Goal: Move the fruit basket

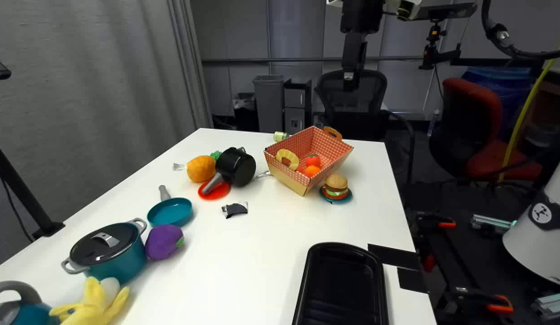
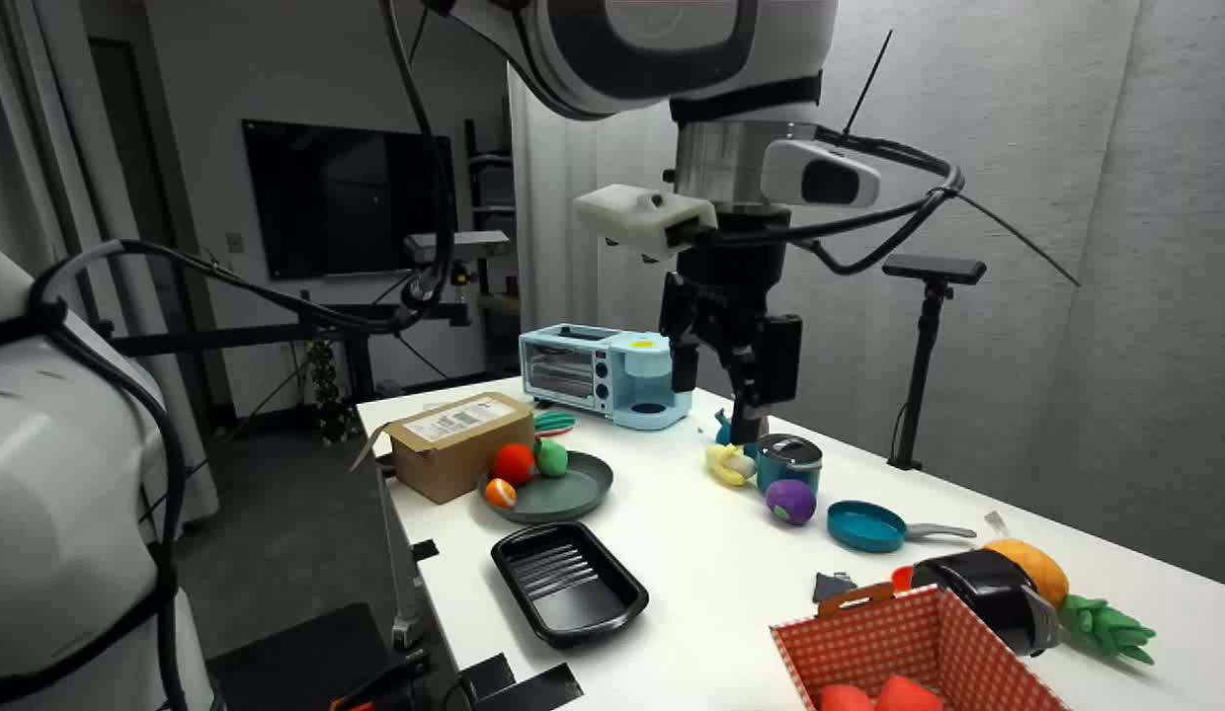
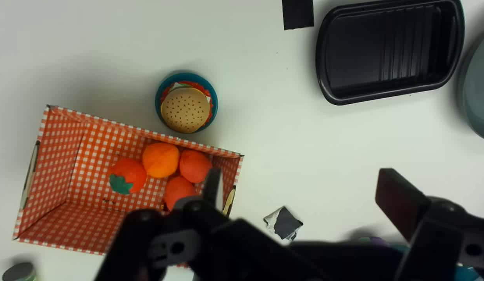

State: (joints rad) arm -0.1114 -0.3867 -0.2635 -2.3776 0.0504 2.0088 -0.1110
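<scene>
Finding fruit basket (image 3: 93, 164) upright on white table (image 3: 285, 128), containing orange and red fruit (image 3: 161, 160).
Noting toy burger (image 3: 186, 109) just beside, black saucepan (image 1: 238, 167) near on opposite side; observing gripper (image 3: 302, 191) hanging well above table, with fingers (image 3: 398, 203) standing wide apart.

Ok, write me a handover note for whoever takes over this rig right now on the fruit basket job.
Pincer: open, holding nothing, above the white table.
Fruit basket: upright on the table, not gripped; a toy tomato and an orange fruit show inside.
Close beside it: a toy burger on a teal plate.
Done: this moment alone cannot tell whether the basket has been moved.
Left: if it has not, grip it, move it, let go; the target spot is not shown. Probably best to steer wide of the burger.
</scene>
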